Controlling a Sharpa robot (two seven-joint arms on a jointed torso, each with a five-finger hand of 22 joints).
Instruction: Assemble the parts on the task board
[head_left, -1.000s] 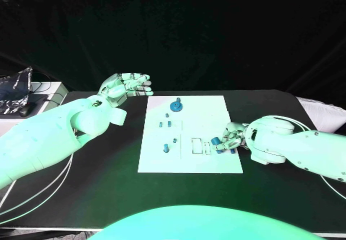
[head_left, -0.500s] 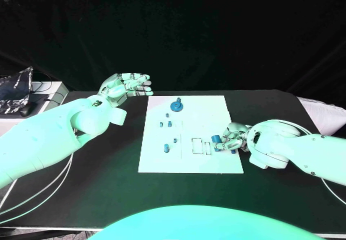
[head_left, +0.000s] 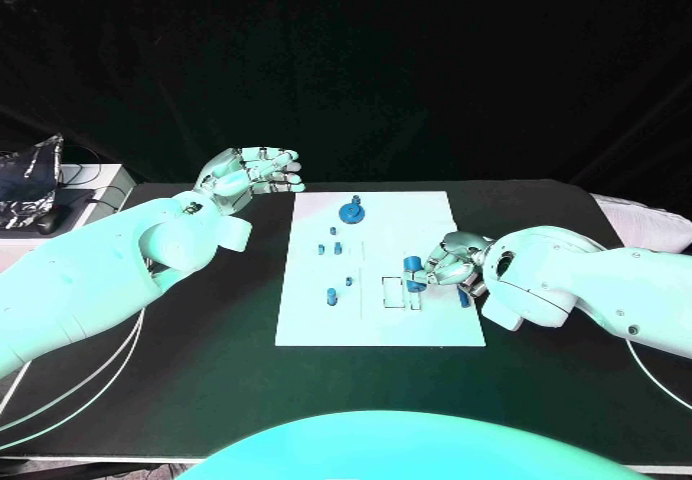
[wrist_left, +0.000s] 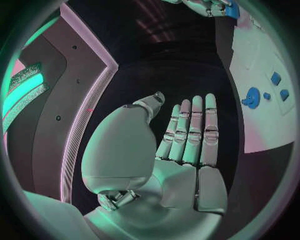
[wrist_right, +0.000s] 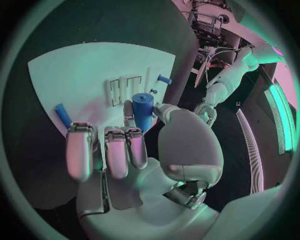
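We judged the carrying step to be in hand: our right hand (head_left: 444, 268) pinched a short blue cylindrical peg (wrist_right: 143, 110) above the flat white task board (head_left: 433, 215), near its rectangular slots (head_left: 394, 292). Our left hand (head_left: 248, 170) hovered off the board's far corner over the black worktop (head_left: 216, 340), fingers apart and holding nothing. Next, we judged, the peg needed aligning lengthwise over its slot, then lowering.

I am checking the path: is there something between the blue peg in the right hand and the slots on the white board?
Nothing visible. The right hand holds the blue peg just over the rectangular slots of the white board, with bare board between.
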